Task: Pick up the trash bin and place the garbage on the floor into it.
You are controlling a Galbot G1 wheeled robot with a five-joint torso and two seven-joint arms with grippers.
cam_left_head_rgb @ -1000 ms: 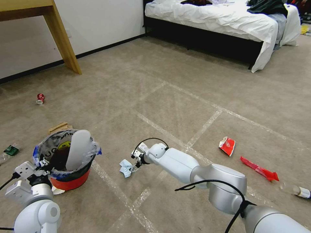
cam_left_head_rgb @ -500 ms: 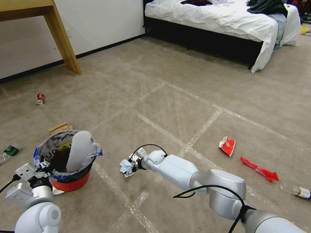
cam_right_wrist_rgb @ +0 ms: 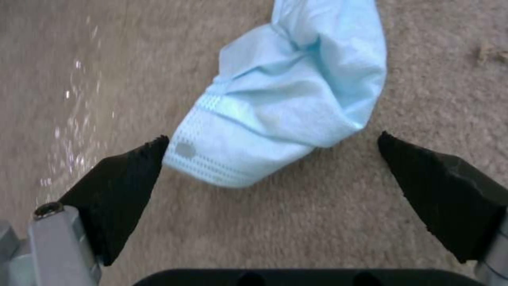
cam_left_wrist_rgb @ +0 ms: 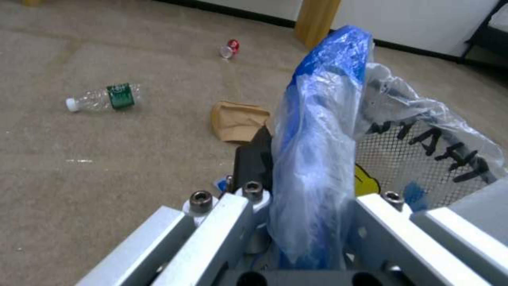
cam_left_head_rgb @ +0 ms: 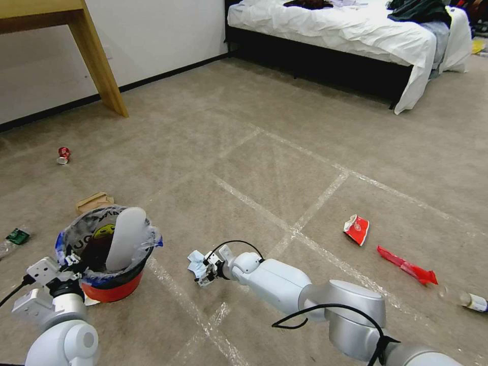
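Head view, left to right: bottle (cam_left_head_rgb: 15, 238) and can (cam_left_head_rgb: 63, 154) lie on the carpet (cam_left_head_rgb: 264, 152); the left gripper (cam_left_head_rgb: 68, 264) is clamped on the bin (cam_left_head_rgb: 109, 284) rim, bag (cam_left_wrist_rgb: 317, 131) pinched between its fingers, a foam piece (cam_left_head_rgb: 123, 238) standing inside; the right gripper (cam_left_head_rgb: 202, 272) sits low with fingers apart around a crumpled blue mask (cam_right_wrist_rgb: 285, 111); red wrappers (cam_left_head_rgb: 357, 229) lie well apart to the right.

black letters, perhaps "AH", on the trash bin's bag (cam_left_wrist_rgb: 434, 131)
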